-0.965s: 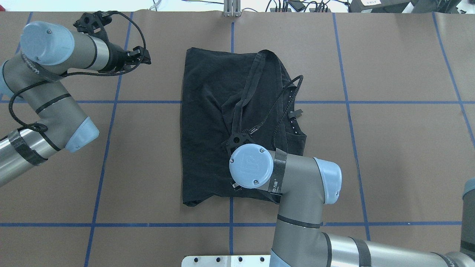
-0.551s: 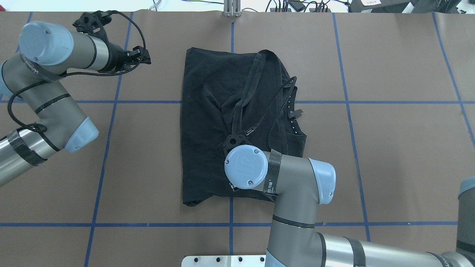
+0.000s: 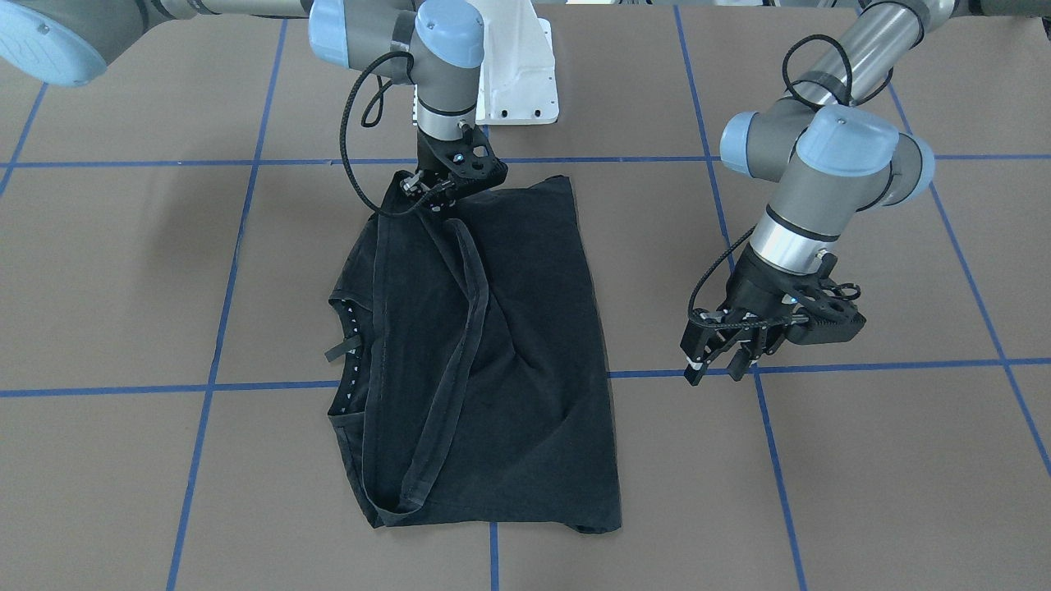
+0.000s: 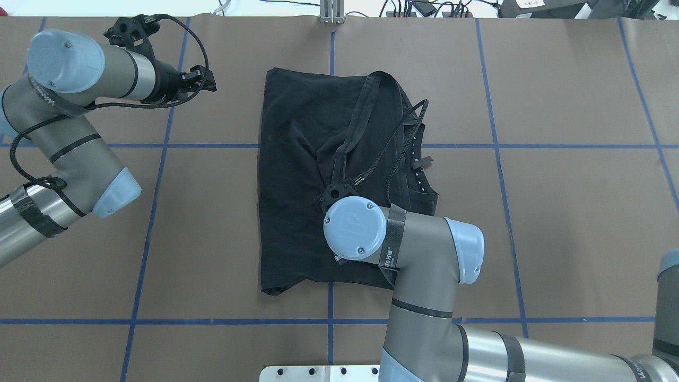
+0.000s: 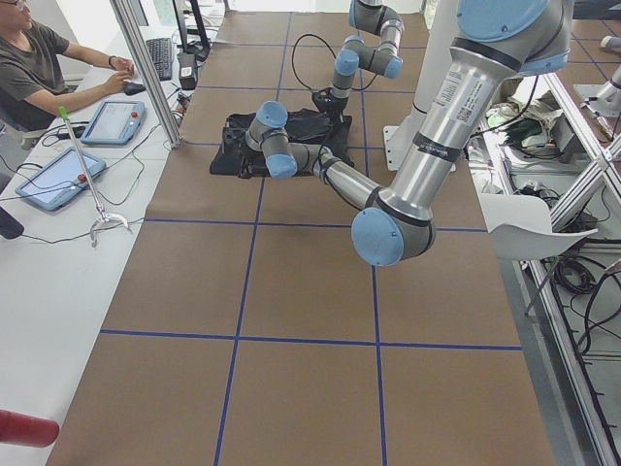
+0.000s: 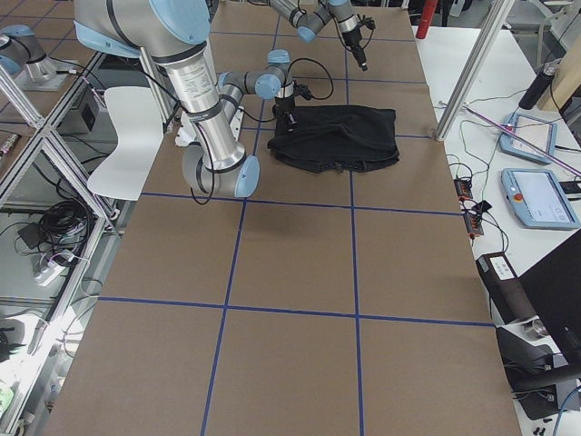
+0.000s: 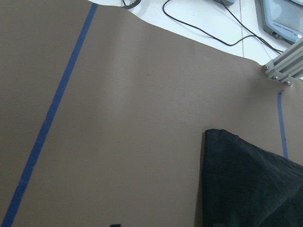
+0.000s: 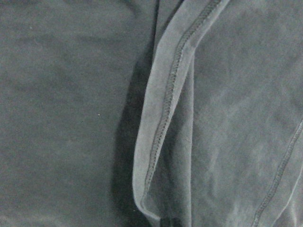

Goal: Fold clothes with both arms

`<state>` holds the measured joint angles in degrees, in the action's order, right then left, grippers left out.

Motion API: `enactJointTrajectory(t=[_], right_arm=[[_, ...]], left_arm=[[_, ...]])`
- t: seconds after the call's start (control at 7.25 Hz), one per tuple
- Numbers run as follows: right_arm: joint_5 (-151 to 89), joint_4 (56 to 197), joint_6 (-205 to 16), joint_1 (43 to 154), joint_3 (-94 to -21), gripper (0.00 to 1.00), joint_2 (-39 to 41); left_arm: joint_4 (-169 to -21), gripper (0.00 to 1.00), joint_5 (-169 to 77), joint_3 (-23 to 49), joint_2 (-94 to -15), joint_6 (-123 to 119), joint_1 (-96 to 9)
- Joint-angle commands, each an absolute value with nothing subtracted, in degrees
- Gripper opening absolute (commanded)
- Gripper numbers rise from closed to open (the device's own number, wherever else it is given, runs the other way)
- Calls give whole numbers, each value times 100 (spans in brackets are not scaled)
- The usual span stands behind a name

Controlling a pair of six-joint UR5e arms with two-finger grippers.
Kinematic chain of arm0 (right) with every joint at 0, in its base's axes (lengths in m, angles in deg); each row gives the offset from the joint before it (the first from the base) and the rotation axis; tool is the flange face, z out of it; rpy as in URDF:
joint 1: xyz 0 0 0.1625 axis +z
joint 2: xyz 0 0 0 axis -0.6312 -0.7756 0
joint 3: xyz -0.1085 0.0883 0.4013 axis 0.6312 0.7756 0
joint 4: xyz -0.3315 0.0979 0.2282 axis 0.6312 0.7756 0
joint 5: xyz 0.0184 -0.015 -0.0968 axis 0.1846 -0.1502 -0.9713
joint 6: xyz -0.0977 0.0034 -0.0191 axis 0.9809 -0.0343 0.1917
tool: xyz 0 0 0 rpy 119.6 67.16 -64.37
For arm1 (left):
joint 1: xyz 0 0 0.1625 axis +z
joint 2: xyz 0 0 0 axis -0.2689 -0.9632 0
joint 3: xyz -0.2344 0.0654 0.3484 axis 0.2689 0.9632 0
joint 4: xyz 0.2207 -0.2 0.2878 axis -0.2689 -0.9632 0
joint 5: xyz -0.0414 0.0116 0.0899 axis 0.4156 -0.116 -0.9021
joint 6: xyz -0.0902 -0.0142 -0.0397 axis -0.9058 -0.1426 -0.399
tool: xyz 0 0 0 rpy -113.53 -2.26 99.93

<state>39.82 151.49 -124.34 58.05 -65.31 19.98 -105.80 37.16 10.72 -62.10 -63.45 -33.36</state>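
**Right wrist creeps up-frame**

Brown counter (image 4: 557, 223) carries the black T-shirt (image 4: 297, 159) at the overhead frame's centre. The right gripper (image 3: 429, 201), jaws clamped on its hem (band slack), has shifted slightly up-frame. The left gripper (image 4: 208, 80), jaws apart, stays upper left.

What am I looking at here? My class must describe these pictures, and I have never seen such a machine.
Two robot arms, left and right, work at a brown table. One picture looks down from behind the robot, one faces it, two look from the table's ends, and two come from cameras on the wrists. A black T-shirt, partly folded, lies on the table. The right gripper is down on the shirt's robot-side end; whether it pinches the cloth cannot be told. The left gripper hangs open and empty beside the shirt.
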Motion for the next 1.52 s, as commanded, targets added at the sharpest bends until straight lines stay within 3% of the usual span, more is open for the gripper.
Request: enactJointTrajectory(t=[0.0, 0.55, 0.69, 0.83, 0.96, 1.24, 1.38], right_arm=[[4160, 15742, -12193, 5952, -7102, 0, 1937], [4187, 15781, -13208, 5935, -8072, 0, 549], [4196, 15763, -13681, 5848, -8064, 25, 513], [4170, 15746, -14268, 5638, -8038, 70, 504], [4178, 15746, -14683, 5610, -8090, 100, 565], [4170, 15449, -15010, 5741, -8073, 100, 557], [4152, 15203, -16170, 5733, -8056, 100, 530]], left_arm=[[-10579, 72, 3716, 1088, -6209, -6376, -3336], [-10579, 72, 3724, 1158, -6209, -6420, -3318], [-10579, 72, 3716, 1167, -6209, -6420, -3318], [-10579, 72, 3724, 1176, -6209, -6420, -3327], [-10570, 72, 3724, 1193, -6209, -6420, -3318], [-10570, 72, 3724, 1193, -6209, -6420, -3327], [-10570, 73, 3724, 1202, -6217, -6428, -3327]])
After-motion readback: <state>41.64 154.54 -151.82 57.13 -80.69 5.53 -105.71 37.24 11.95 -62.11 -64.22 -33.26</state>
